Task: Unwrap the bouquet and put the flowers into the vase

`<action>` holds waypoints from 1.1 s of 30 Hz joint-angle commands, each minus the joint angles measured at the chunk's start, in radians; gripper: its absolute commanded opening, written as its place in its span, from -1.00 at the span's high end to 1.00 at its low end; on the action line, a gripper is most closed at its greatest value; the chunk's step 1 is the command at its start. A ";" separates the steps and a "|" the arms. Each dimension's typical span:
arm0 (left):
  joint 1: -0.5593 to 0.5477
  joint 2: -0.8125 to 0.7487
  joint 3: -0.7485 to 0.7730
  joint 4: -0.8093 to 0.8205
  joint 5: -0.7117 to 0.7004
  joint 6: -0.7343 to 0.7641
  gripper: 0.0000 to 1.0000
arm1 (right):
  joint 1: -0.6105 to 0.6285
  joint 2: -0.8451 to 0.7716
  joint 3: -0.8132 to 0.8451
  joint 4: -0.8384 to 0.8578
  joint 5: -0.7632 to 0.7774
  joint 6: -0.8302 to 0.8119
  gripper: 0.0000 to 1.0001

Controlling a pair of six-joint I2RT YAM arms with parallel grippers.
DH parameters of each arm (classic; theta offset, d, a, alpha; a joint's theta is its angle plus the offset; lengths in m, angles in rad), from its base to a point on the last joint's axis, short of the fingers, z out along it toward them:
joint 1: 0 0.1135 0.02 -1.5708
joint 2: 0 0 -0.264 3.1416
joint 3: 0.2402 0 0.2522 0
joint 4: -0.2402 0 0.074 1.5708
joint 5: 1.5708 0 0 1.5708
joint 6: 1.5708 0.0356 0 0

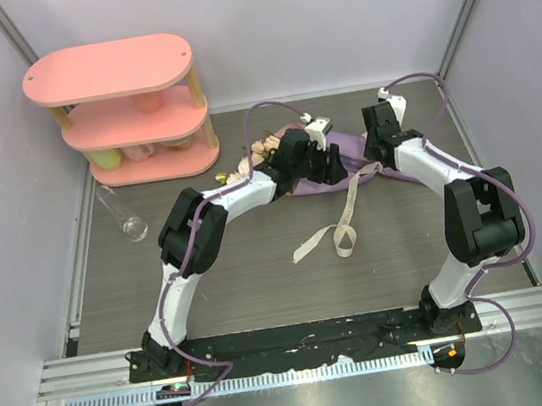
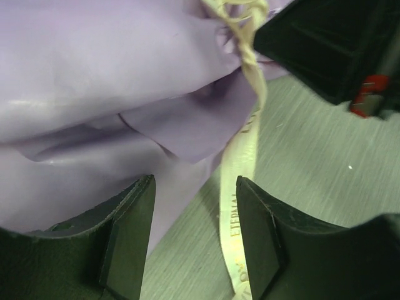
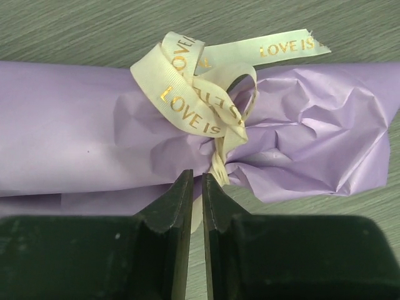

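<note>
The bouquet lies on its side at the back of the table, its lilac wrapping [image 1: 347, 141] [image 3: 62, 125] pinched at the neck by a cream ribbon [image 3: 187, 87] tied in a bow with gold lettering. Cream and pink flowers [image 1: 262, 150] stick out at its left end. My right gripper [image 3: 195, 178] [image 1: 374, 160] is shut, empty, over a ribbon strand just below the knot. My left gripper [image 2: 195, 187] [image 1: 335, 166] hangs open over the wrapping [image 2: 94, 62], with a ribbon tail [image 2: 240, 156] running beside its right finger. The loose tail [image 1: 340, 229] trails toward me. The clear glass vase [image 1: 134, 225] stands at the left.
A pink three-tier shelf [image 1: 121, 72] with a yellow cup [image 1: 108, 157] and a pink cup [image 1: 146, 104] stands at the back left. Pale walls close in both sides and the back. The right gripper's black body [image 2: 331, 44] sits close at the upper right of the left wrist view.
</note>
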 commanded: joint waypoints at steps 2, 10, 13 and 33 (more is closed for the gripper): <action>0.036 0.045 0.024 0.023 0.016 -0.039 -0.17 | -0.020 -0.039 -0.032 0.029 0.037 0.000 0.72; 0.037 0.054 0.023 0.023 0.021 -0.051 -0.17 | -0.035 -0.033 -0.069 0.048 0.045 -0.029 0.77; 0.037 0.054 0.021 0.023 0.014 -0.047 -0.17 | -0.044 -0.036 -0.075 0.067 0.040 -0.043 0.73; 0.037 0.049 0.011 0.023 0.008 -0.034 -0.17 | -0.071 0.005 -0.094 0.159 -0.060 -0.049 0.53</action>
